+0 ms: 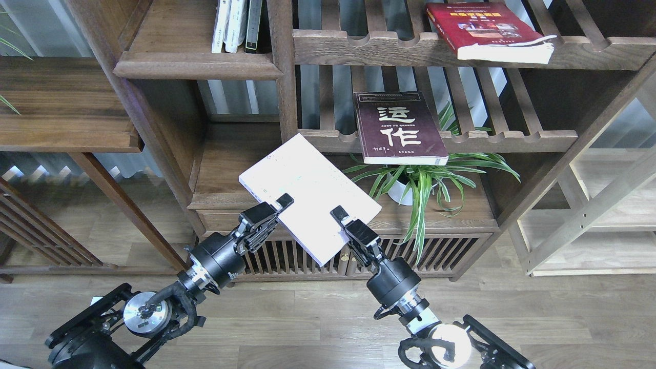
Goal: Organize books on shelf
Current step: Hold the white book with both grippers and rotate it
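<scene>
Our left gripper (279, 204) and right gripper (341, 216) both clamp near edge of pale lavender-white paperback (307, 195). Book tilted in air, long axis toward 11 o'clock. Dark brown solid-board shelf (197, 64) at 11 o'clock, left arm nearer.

both arms raised, converging; left gripper (279, 205) and right gripper (342, 218) each clamped on pale book (307, 189).
</scene>
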